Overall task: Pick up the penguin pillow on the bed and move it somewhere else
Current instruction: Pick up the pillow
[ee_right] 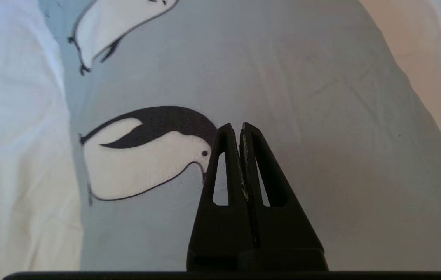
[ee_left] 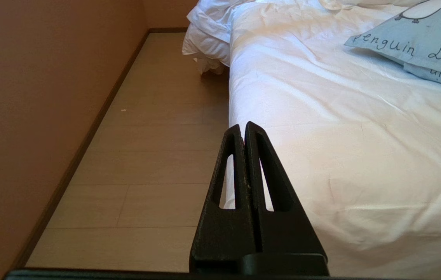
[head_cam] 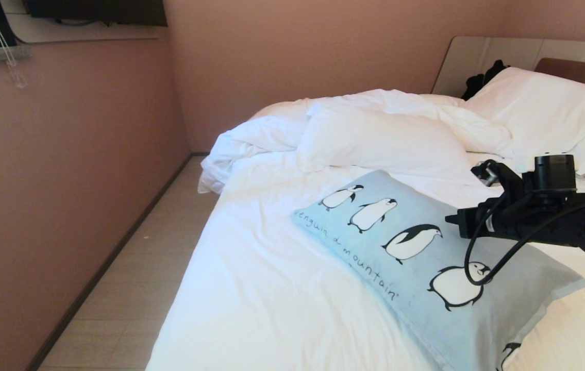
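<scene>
Bedding fills the head view: the bed is spread with white sheets, and the penguin pillow is laid diagonally across the lower right of the frame, flat on the sheet. Two white pillows are seen behind it at upper right. The right gripper is held above the pillow at right centre. In the left wrist view, the left gripper is seen pressed closed and empty, over the bed's edge beside the wooden floor. In the right wrist view, the right gripper is seen closed on nothing, over the pillow's blue fabric beside a printed penguin
</scene>
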Controlling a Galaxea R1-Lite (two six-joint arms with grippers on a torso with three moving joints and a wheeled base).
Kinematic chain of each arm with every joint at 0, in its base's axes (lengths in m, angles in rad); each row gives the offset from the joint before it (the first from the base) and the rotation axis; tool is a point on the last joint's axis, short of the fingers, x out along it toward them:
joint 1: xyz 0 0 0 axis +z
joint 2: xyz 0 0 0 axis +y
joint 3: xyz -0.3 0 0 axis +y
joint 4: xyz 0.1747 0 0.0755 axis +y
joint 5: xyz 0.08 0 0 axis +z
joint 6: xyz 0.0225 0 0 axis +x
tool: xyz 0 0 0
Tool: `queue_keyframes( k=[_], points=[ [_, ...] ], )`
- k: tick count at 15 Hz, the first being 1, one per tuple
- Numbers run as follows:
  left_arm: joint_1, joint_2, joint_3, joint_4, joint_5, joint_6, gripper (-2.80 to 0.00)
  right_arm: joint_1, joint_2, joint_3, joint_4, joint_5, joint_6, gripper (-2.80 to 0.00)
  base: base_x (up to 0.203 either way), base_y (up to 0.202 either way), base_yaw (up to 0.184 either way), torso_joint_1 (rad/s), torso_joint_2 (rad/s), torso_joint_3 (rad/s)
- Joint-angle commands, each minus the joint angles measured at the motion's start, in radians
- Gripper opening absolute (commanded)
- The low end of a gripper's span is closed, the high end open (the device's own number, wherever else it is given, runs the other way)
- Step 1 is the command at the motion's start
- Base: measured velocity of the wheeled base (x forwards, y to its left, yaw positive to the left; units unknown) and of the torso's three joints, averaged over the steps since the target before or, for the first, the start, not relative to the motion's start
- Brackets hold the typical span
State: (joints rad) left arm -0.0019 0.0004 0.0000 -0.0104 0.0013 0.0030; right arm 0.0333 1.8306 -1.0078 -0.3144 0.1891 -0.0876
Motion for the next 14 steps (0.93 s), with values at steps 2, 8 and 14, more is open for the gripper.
queue_keyframes(
  k=[2,8,14],
  points=[
    [0.0,0.0,0.0,0.0,0.0,0.0,-2.8,0.001,0.03,0.015,-0.002,-0.034,-0.043,-2.8,0.0,0.0,0.0,0.0,0.0,0.0],
    [0.0,0.0,0.0,0.0,0.0,0.0,-2.8,0.048,0.038,0.042,-0.067,-0.136,-0.086,0.0,0.0,0.0,0.0,0.0,0.0,0.0],
    [0.0,0.0,0.0,0.0,0.0,0.0,-2.8,0.036,0.028,0.048,-0.11,-0.165,-0.089,0.0,0.0,0.0,0.0,0.0,0.0,0.0]
  ],
)
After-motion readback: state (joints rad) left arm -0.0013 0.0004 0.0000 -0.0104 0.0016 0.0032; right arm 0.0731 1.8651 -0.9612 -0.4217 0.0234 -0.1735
